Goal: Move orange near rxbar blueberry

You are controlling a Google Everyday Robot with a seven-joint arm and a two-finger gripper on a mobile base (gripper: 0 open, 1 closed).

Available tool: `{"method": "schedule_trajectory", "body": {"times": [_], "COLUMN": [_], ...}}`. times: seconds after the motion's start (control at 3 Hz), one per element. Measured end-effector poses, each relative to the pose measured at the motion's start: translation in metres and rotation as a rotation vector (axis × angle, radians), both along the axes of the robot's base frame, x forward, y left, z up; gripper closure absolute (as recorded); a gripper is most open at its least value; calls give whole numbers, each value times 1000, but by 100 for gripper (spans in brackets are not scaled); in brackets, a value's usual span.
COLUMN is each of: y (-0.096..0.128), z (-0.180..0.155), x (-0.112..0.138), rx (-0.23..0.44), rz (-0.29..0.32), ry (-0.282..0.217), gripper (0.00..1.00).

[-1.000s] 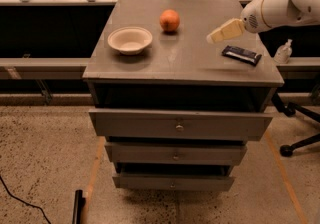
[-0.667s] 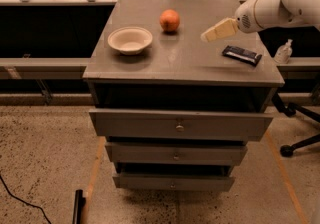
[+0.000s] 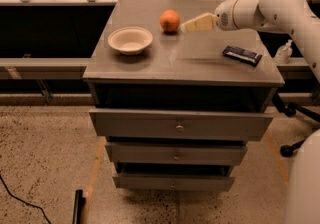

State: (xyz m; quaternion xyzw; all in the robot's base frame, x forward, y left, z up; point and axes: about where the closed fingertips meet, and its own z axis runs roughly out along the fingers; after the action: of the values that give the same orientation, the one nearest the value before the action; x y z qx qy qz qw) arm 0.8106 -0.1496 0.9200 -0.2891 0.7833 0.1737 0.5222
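The orange [image 3: 170,20] sits on the grey cabinet top [image 3: 195,53], at the back near the middle. The rxbar blueberry [image 3: 242,55], a dark flat bar, lies at the right side of the top. My gripper [image 3: 189,26], with pale fingers, reaches in from the right on a white arm and hovers just right of the orange, close to it. It is well to the left of the bar. Nothing shows in the gripper.
A white bowl [image 3: 130,40] stands on the left part of the cabinet top. The cabinet has three drawers [image 3: 177,125] below. A small bottle [image 3: 283,52] stands beyond the right edge. A chair base [image 3: 295,143] is on the floor at right.
My gripper has moved left across the cabinet top, from above the bar toward the orange. The orange, bowl and bar have not moved.
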Motion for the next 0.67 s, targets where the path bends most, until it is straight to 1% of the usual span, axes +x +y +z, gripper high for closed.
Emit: {"method": "schedule_trajectory", "body": {"times": [0.33,0.67], "y": [32,59], "z": [-7,-10], "x": [18,35], "rx": [27,16], "rz": [94,171], "ry": [-67,-124], "gripper": [0,0]}}
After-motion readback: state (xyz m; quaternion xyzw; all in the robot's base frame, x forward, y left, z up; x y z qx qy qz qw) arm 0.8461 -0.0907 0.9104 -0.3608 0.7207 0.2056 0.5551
